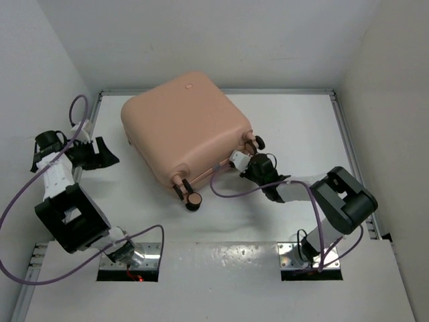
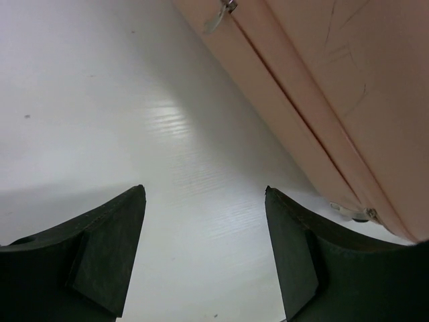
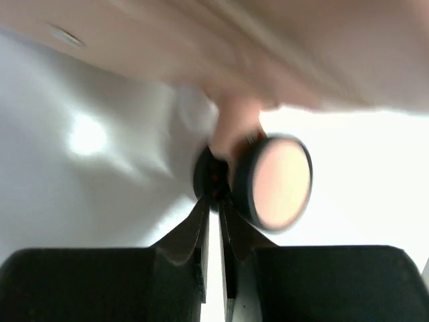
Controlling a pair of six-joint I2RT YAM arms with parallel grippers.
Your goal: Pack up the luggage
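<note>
The luggage [image 1: 184,124] is a large peach-pink hard-shell suitcase lying shut and flat at the back middle of the table. Its wheels [image 1: 193,201] stick out from the near edge. My left gripper [image 1: 100,154] is open and empty, just left of the suitcase. In the left wrist view the suitcase's side and seam [image 2: 348,100] run past the open left gripper [image 2: 203,190] on the right. My right gripper [image 1: 249,161] is at the suitcase's near right corner. In the right wrist view it [image 3: 214,204] is shut to a thin slit, tips against the dark hub of a peach wheel [image 3: 278,181].
White walls close in the table on the left, back and right. A metal rail [image 1: 352,154] runs along the right edge. Purple cables [image 1: 234,191] loop off both arms over the table. A zip pull [image 2: 218,17] hangs on the suitcase's seam.
</note>
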